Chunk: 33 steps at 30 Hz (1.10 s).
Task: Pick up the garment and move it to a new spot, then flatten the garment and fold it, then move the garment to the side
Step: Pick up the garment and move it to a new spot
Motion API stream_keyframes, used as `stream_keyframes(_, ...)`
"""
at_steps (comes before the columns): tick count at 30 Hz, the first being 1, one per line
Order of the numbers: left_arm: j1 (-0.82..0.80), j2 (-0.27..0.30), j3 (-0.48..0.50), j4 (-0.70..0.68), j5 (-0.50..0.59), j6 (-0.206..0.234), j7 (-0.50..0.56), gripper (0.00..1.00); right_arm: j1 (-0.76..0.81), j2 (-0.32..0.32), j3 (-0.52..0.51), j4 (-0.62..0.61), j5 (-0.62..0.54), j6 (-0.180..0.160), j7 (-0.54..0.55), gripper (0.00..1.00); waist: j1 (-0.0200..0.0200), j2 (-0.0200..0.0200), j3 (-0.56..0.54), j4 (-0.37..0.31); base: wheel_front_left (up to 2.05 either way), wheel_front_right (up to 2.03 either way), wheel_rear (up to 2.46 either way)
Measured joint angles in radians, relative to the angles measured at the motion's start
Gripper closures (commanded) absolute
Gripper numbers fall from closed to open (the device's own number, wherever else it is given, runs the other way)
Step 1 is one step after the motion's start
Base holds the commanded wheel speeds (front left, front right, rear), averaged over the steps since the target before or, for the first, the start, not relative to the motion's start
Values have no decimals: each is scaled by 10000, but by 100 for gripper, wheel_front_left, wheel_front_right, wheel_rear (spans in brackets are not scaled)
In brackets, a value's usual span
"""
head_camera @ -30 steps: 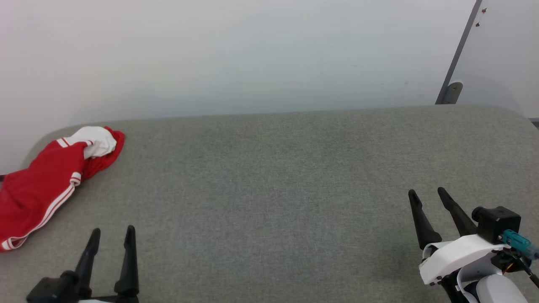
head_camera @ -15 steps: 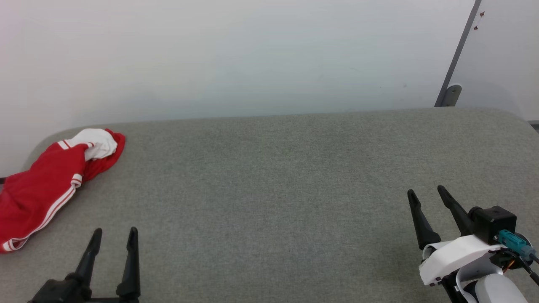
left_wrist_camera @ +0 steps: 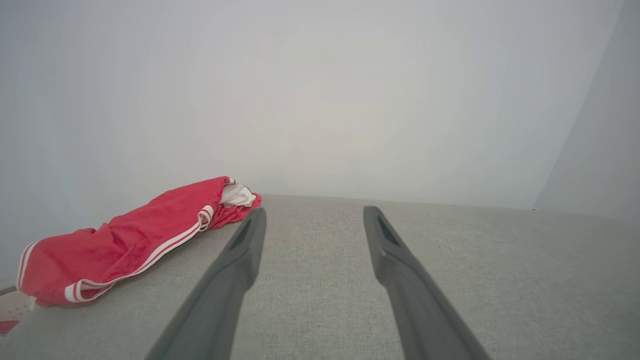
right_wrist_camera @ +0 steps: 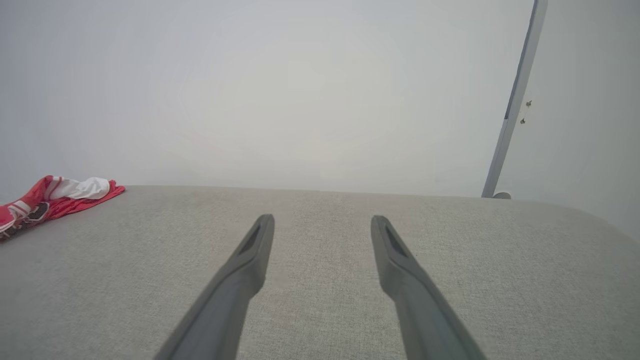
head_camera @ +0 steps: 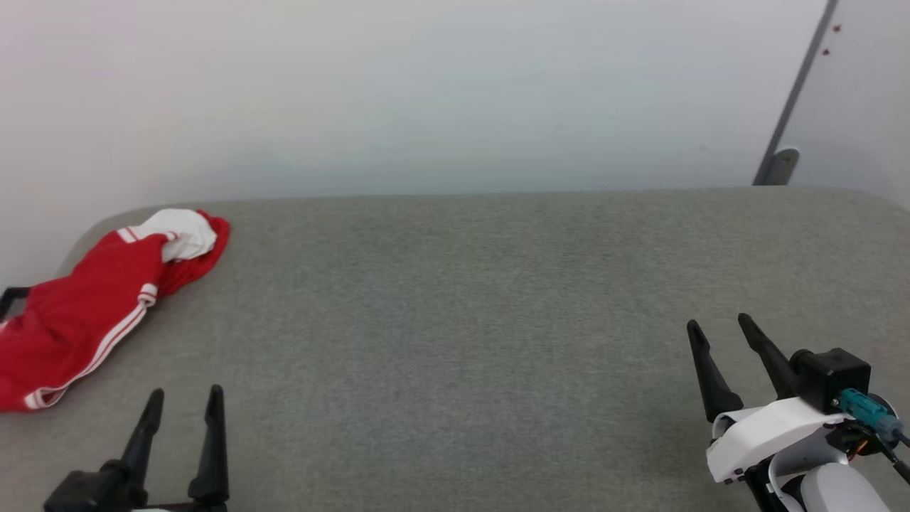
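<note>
The garment [head_camera: 85, 313], a bright red shirt with a white sleeve end and white stripe trim, lies bunched at the far left edge of the grey table [head_camera: 469, 320]. It also lies left of my fingers in the left wrist view, garment [left_wrist_camera: 130, 240], and at the far left in the right wrist view, garment [right_wrist_camera: 55, 197]. My left gripper [head_camera: 183, 395] stands open and empty at the lower left, just nearer than the cloth and apart from it. My right gripper [head_camera: 718, 323] is open and empty at the lower right, far from the shirt.
A pale wall [head_camera: 426, 99] rises right behind the table's far edge. A grey vertical post [head_camera: 796, 99] with a small foot stands at the back right. Bare grey cloth surface stretches between the two grippers.
The head view has shifted a little, so the whole scene sits further right and the shirt slightly higher. Both grippers stay open; the left one sits slightly further left in the picture.
</note>
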Motion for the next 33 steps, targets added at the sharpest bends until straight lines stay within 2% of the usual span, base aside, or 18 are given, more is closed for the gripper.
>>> stream_keyframes(3,-3,48,144,17,-105,50,75,0,5,63,98,38,2,0,46,0,0,0,-33,223,0,0,0)
stream_keyframes(8,37,92,600,13,-368,385,203,0,-30,194,407,153,50,0,84,0,0,0,-117,713,0,0,0)
stream_keyframes(20,411,453,1436,-182,-612,1068,600,0,-336,284,1233,550,242,0,69,0,0,0,-429,2280,0,0,0)
stream_keyframes(28,618,483,1542,-408,-803,1166,867,0,-425,370,1662,846,500,0,-50,0,0,0,-659,3334,0,0,0)
stream_keyframes(33,662,499,1578,-500,-1060,1097,1007,0,-515,360,1772,978,537,0,-128,0,0,-1,-740,3760,0,0,0)
